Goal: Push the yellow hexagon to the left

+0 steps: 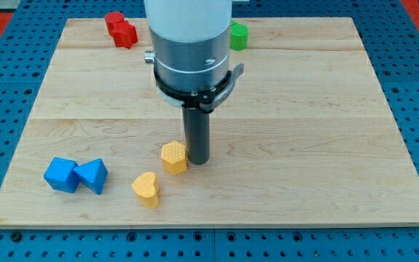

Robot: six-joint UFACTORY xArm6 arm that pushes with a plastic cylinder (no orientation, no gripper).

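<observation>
The yellow hexagon (174, 157) sits flat on the wooden board (326, 145), a little to the view's left of centre and towards the view's bottom. It is squat and about as wide as it is deep, so I can make out no long axis and no particular way it points; its six-sided top face looks straight up. The top is finely textured, the side walls a deeper orange-yellow.

There is no claw here to open or close, only a straight dark rod hanging from the grey and white arm. My tip (198, 161) stands on the board just at the hexagon's right side, touching it or very nearly so, and holds nothing.

A yellow heart (146, 188) lies near the hexagon, down and to the view's left. Further left, a blue cube (61, 175) and a blue wedge-like block (92, 175) touch each other. At the view's top, two red blocks (121, 29) huddle together, shapes unclear, and a green cylinder (238, 36) peeks from behind the arm
</observation>
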